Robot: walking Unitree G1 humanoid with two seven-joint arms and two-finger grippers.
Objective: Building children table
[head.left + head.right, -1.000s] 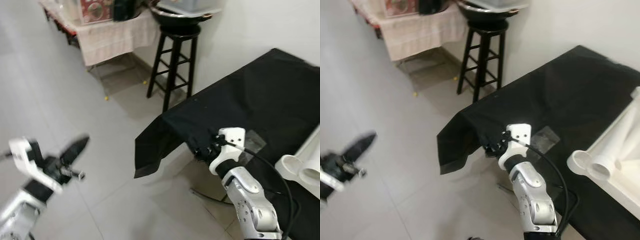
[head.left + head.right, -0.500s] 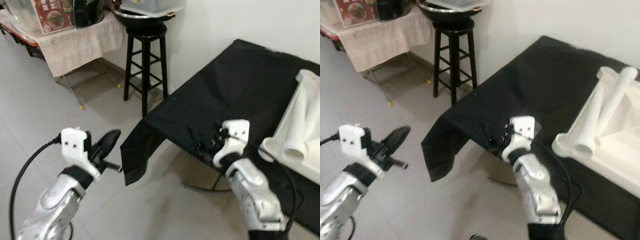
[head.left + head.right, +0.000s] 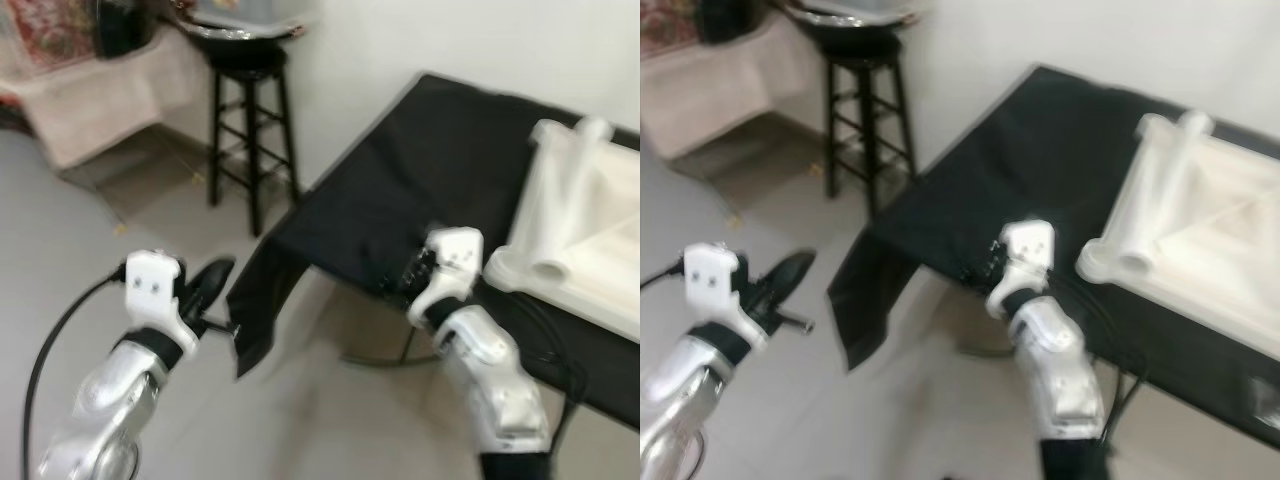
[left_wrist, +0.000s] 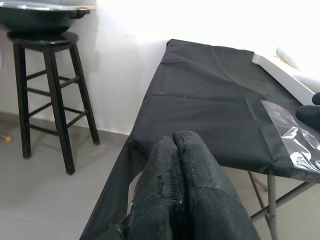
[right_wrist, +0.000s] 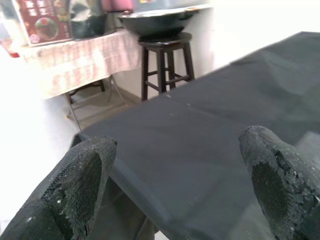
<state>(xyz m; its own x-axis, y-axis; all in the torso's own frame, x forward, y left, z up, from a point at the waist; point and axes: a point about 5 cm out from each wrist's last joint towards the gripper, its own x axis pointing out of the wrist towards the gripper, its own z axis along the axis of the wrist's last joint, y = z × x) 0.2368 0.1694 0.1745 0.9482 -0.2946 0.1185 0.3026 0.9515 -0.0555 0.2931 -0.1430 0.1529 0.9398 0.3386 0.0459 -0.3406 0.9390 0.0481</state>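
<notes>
A white children's table (image 3: 580,230) lies upside down on a table draped in black cloth (image 3: 440,140), with one round leg (image 3: 548,262) pointing toward me. My right gripper (image 5: 177,145) is open just above the cloth's near edge, left of the white piece, with nothing between its fingers. A clear plastic bag (image 4: 295,140) lies on the cloth close by it. My left gripper (image 3: 215,275) is shut and empty. It hovers over the floor beside the cloth's hanging corner (image 3: 255,310).
A black stool (image 3: 245,130) carrying a dark pan (image 3: 245,30) stands against the white wall left of the table. Farther left is a side table under a pale cloth (image 3: 100,90). Grey tiled floor (image 3: 60,230) stretches to my left.
The view has swung right, bringing more of the white table into sight. My left arm has come up from low at the left toward the cloth's corner. The right gripper stays at the table edge.
</notes>
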